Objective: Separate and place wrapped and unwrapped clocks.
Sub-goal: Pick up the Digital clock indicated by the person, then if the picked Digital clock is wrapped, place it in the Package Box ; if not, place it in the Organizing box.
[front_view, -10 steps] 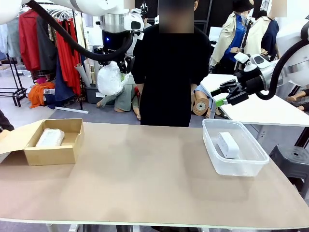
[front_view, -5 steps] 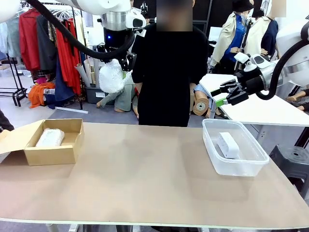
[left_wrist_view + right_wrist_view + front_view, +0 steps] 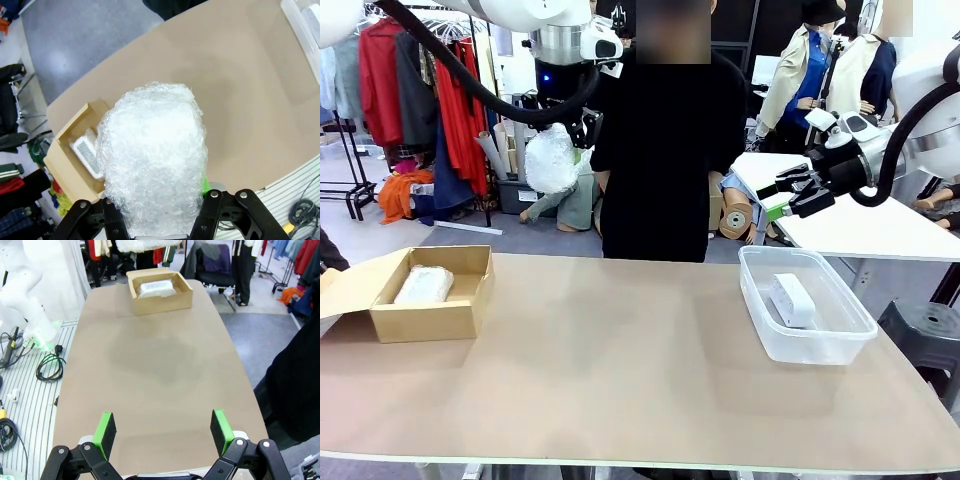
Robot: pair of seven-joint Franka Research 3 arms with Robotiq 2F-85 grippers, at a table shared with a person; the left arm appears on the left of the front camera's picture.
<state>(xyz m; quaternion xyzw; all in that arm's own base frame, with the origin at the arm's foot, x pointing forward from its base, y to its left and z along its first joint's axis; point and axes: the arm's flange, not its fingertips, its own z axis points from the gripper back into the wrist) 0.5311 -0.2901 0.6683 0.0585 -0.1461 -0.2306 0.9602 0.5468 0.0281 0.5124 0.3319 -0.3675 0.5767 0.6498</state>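
High above the table's far left edge, my left gripper [image 3: 558, 140] is shut on a clock wrapped in white bubble wrap [image 3: 551, 160]. In the left wrist view that bundle [image 3: 152, 165] bulges up between the fingers of the left gripper [image 3: 157, 202]. Another wrapped clock [image 3: 423, 284] lies in the open cardboard box [image 3: 425, 322] at the left. The bare white clock [image 3: 792, 298] lies in the clear plastic bin [image 3: 810, 346] at the right. My right gripper [image 3: 790, 195] hangs open above and behind the bin. Nothing is between its green pads [image 3: 105, 427].
A person in black stands at the far edge, behind the middle of the table. From the right wrist, the cardboard box [image 3: 162, 304] with its wrapped clock [image 3: 156, 287] is at the far end of the brown tabletop [image 3: 150, 380]. Bare tabletop lies between box and bin.
My left gripper and its bubble-wrap bundle have barely moved. The right arm has stayed still.
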